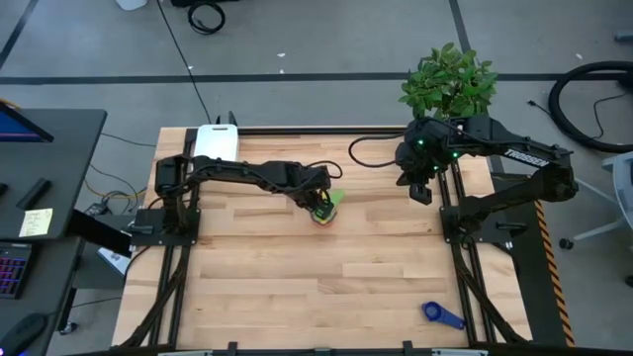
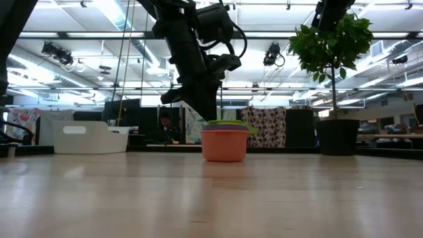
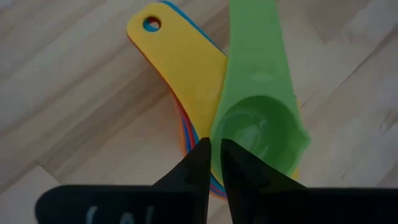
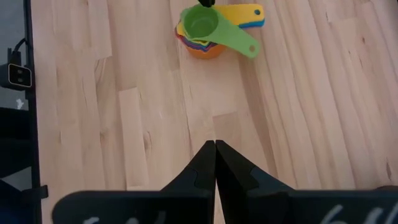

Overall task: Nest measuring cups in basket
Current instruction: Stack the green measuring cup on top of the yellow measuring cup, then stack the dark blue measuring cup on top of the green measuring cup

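Left gripper (image 3: 213, 163) hovering at green cup (image 3: 261, 124), fingers slightly parted around its rim.
Dark blue cup (image 1: 441, 314) lying near the bench's (image 1: 297, 287) front right corner; cup stack (image 1: 326, 213) sitting mid-bench, green on top; right gripper (image 4: 215, 155) hanging closed, empty, over the back right edge; basket (image 1: 216, 141) resting at the back left edge.

Bare table (image 1: 297, 287) lies open in front of the cup stack (image 1: 326, 212), whose top the left gripper (image 1: 321, 206) covers. A dark blue cup (image 1: 441, 314) lies well apart, near the right front corner; the basket (image 1: 216, 141) and plant (image 1: 450, 81) stand along the far edge.
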Available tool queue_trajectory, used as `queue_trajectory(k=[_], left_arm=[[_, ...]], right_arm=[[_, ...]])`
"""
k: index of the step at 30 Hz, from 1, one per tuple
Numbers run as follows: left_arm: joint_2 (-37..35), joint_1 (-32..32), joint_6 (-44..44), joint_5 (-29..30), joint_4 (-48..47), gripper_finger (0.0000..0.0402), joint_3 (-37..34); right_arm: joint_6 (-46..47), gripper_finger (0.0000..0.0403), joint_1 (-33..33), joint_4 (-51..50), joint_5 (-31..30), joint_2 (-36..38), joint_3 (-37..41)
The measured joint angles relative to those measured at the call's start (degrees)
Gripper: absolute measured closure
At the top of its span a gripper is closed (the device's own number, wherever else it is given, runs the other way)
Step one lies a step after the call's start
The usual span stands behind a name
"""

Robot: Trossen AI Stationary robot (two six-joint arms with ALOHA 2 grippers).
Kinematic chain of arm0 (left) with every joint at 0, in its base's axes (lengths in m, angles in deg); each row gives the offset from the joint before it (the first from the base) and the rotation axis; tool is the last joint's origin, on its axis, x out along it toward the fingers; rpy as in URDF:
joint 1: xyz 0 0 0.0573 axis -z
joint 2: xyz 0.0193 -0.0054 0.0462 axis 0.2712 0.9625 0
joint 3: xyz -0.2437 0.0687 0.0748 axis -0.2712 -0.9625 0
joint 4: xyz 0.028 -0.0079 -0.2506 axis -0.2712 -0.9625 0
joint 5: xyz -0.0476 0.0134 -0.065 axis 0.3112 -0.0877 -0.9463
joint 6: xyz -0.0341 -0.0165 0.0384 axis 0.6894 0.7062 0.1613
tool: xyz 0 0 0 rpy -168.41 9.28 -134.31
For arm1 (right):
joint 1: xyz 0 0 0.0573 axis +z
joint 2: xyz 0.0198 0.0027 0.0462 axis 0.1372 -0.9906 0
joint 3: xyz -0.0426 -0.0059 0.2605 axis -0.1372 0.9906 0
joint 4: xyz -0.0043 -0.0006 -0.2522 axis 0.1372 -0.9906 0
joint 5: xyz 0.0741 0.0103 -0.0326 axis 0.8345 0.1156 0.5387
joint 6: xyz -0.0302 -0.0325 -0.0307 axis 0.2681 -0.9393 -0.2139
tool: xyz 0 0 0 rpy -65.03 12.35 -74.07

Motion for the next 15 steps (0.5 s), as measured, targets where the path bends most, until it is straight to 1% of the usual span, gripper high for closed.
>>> queue_trajectory(k=[4, 9, 11, 15], left_arm=[[0.0, 0.0, -2.4, 0.0, 0.0, 0.0359, 0.0], [0.0, 0.0, -4.8, -0.1, 0.0, 0.0359, 0.0], [-0.7, 0.0, -7.3, -1.0, -0.7, 0.0359, 0.0], [-3.3, 0.0, -9.0, -1.0, -0.9, 0.0359, 0.1]], right_arm=[[-1.9, 0.039, 0.0, -3.3, 1.0, 0.0, 0.0], [-4.6, 0.039, 0.0, -5.0, 2.8, 0.0, 0.0], [-4.6, 0.039, 0.0, -5.0, 4.4, 0.0, 0.0], [-4.6, 0.039, 0.0, -4.4, 6.2, 0.0, 0.0]])
